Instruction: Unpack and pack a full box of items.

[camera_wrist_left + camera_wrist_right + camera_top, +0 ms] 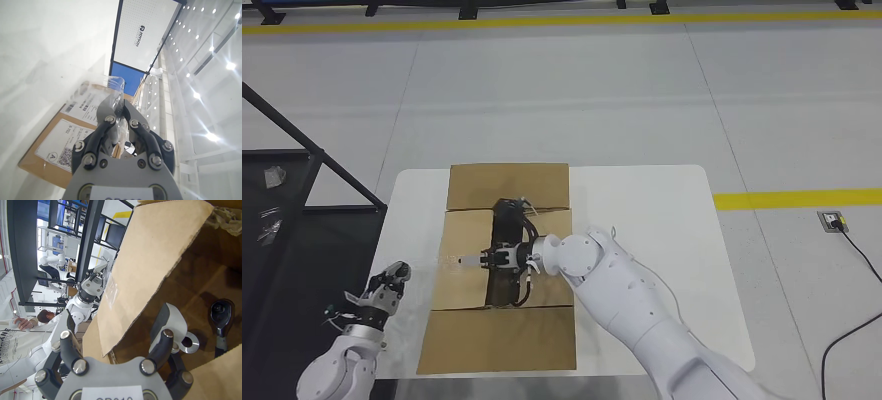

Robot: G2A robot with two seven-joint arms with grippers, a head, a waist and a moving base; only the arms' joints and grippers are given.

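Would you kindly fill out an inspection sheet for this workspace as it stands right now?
Surface: white table, carrying the box.
Job's things: cardboard box with its flaps open; inside lie a ratchet wrench, a metal ring and crumpled paper.
Clutter: nothing seen.
Grippers: left gripper shut on clear plastic film beside the box; right gripper open, one finger inside the box.
Cables: black cable on the floor, running from a floor socket.
Surroundings: black frame beside the table; yellow floor line.
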